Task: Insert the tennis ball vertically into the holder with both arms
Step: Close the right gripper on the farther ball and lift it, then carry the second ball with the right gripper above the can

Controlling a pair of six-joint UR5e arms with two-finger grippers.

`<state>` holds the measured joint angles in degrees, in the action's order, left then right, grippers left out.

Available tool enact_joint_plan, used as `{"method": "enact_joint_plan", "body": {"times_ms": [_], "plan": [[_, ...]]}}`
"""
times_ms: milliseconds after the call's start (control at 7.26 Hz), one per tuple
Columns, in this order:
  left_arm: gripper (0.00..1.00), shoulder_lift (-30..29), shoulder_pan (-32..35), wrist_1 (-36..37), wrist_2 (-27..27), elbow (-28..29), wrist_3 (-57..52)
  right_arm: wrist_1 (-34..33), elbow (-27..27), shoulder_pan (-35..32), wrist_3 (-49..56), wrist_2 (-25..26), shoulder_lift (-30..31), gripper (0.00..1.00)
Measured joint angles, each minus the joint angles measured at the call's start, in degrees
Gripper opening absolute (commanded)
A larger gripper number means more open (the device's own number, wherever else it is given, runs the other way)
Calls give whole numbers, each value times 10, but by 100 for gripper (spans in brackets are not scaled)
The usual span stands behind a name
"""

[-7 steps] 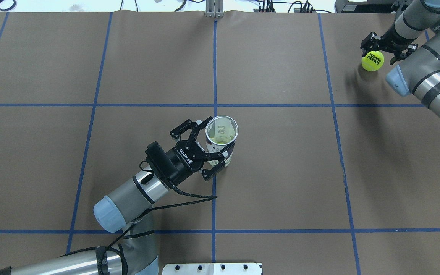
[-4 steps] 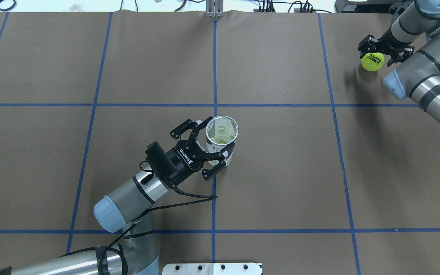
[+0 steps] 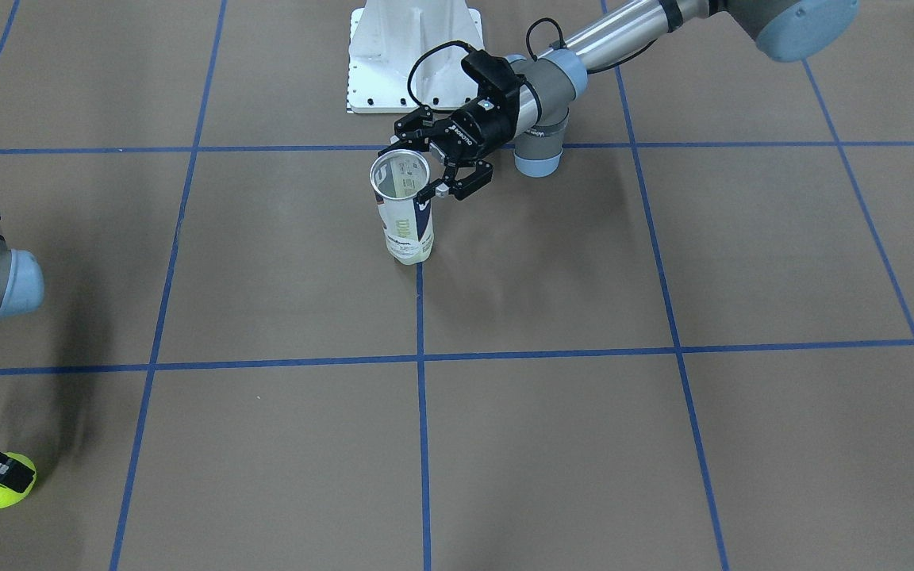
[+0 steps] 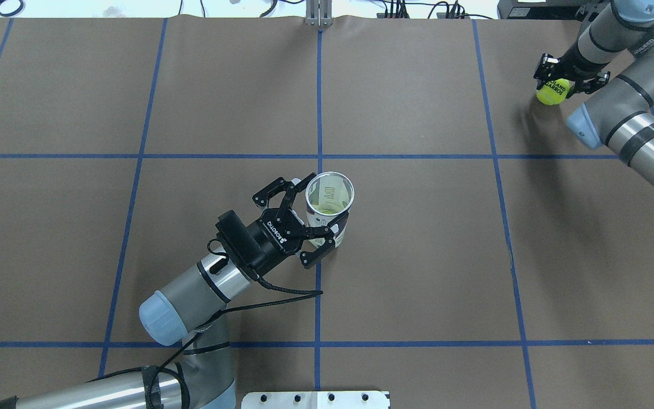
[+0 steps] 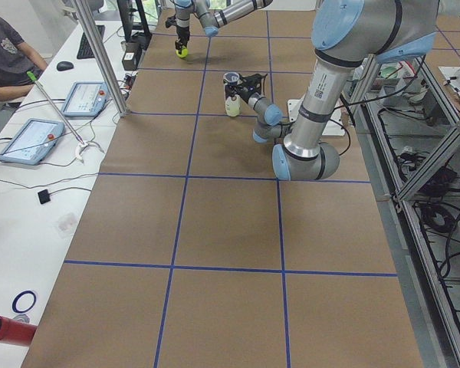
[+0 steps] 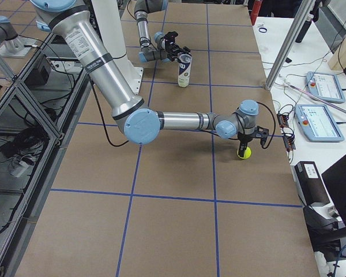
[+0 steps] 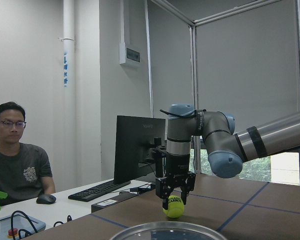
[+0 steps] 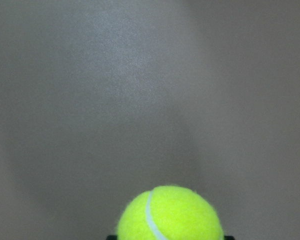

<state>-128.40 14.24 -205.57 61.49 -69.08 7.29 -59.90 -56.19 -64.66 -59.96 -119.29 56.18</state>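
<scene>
The holder (image 4: 330, 200), a clear tube with a white and navy label, stands upright near the table's middle and also shows in the front view (image 3: 405, 218). Something yellow-green shows at its bottom. My left gripper (image 4: 319, 207) is shut on its side below the silver rim. A yellow-green tennis ball (image 4: 551, 94) lies on the table at the far right. My right gripper (image 4: 568, 79) points down over it, closed on it, fingers straddling its upper half, as the left wrist view shows (image 7: 175, 196). The ball (image 8: 170, 215) fills the bottom of the right wrist view.
The white base pedestal (image 4: 315, 399) sits at the table's near edge. Blue tape lines cross the brown table. A black cable (image 4: 287, 291) hangs from my left wrist. A seated person (image 7: 17, 165), a monitor and tablets are beyond the table's far right end.
My right gripper has turned and come down closer over the ball, which stays in place. My left gripper and the holder have not moved.
</scene>
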Motion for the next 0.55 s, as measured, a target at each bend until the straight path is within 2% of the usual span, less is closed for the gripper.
{"method": "enact_joint_plan", "body": {"times_ms": [138,275,551], "plan": [[83,0,0,0,0,0,0,-42,-58,-5,-15,-27,4,0],[83,1,-1,0,0,0,0,-117,-144,-7,-39,-63,10,0],[83,1,-2,0,0,1,0,-258,-335,13,-152,-130,14,0]]}}
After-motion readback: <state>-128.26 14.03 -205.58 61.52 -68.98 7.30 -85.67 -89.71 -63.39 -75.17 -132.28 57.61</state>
